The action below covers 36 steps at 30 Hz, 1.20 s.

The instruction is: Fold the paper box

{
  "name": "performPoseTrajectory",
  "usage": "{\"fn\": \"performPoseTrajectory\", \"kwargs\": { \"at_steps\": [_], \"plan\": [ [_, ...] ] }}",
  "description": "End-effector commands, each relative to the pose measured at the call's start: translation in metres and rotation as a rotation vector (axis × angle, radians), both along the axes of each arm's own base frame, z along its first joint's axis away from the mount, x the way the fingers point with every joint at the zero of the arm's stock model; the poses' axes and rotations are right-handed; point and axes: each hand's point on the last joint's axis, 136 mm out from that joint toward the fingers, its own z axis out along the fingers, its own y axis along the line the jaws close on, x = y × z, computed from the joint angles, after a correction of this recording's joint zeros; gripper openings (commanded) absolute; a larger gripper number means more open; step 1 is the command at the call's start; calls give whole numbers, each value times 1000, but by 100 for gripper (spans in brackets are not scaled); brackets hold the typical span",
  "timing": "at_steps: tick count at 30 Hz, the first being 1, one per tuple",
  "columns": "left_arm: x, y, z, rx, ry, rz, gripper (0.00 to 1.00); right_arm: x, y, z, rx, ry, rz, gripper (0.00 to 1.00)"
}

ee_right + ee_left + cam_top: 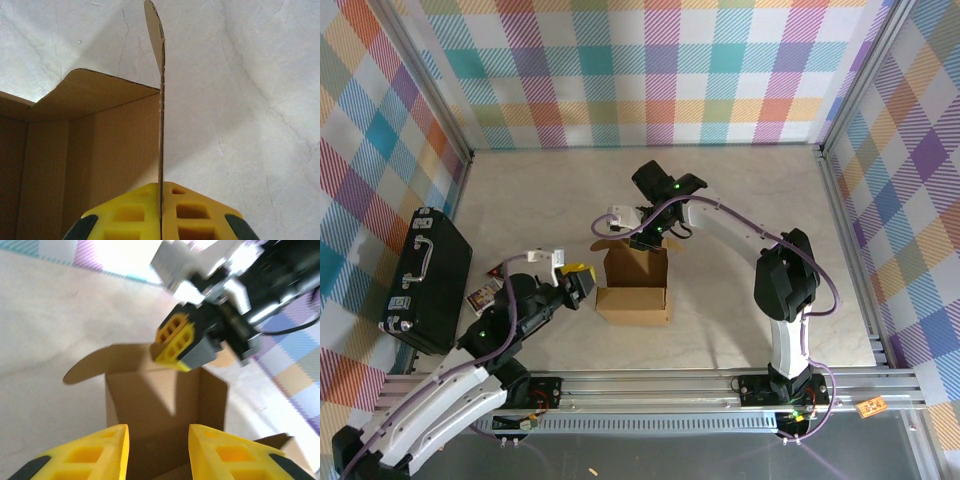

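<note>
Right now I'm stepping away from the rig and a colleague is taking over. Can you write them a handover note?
Left end effector: open, facing the open side of the brown corrugated cardboard box, gripping nothing.
Right end effector: shut on a thin flap edge at the box's far side.
Box: mid-way across the pale marbled table, between the two arms.
Done: walls raised, inside open.
Left: fold the loose flaps in and close it, probably.

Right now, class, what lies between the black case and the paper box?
In the top view, the left gripper and a few small printed items lie between the black case and the paper box.
</note>
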Motion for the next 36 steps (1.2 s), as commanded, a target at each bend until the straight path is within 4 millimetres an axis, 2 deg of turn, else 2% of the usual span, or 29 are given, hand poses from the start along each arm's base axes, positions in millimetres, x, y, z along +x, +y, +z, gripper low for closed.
{"fn": "performPoseTrajectory", "kwargs": {
  "at_steps": [1,3,5,7,12,16,21,24,28,33,36],
  "plan": [
    [-28,-16,24,-77,-52,-163,35,-2,0,9,30,13,-2,0],
    [-55,-37,43,-167,-82,-359,34,-1,0,9,32,14,-5,0],
    [-74,-52,51,-225,-62,-507,35,-1,0,8,33,16,-6,0],
    [-81,-62,42,-218,1,-571,34,-1,0,8,33,16,-7,0],
    [-95,-88,-1,-79,110,-652,33,1,-1,10,35,9,-10,0],
    [-117,-108,-23,12,144,-760,35,1,-1,10,34,8,-11,0],
    [-131,-119,-43,122,176,-817,35,2,-1,10,34,8,-11,0],
    [-121,-119,-57,192,184,-759,36,2,-2,11,35,9,-12,0],
    [-87,-113,-69,266,151,-582,36,-2,-2,14,40,20,-13,0],
    [-56,-111,-83,333,118,-445,37,-18,-6,27,56,53,-8,0],
    [-47,-112,-91,351,117,-422,37,-30,-6,32,56,64,3,0]
  ]
}}
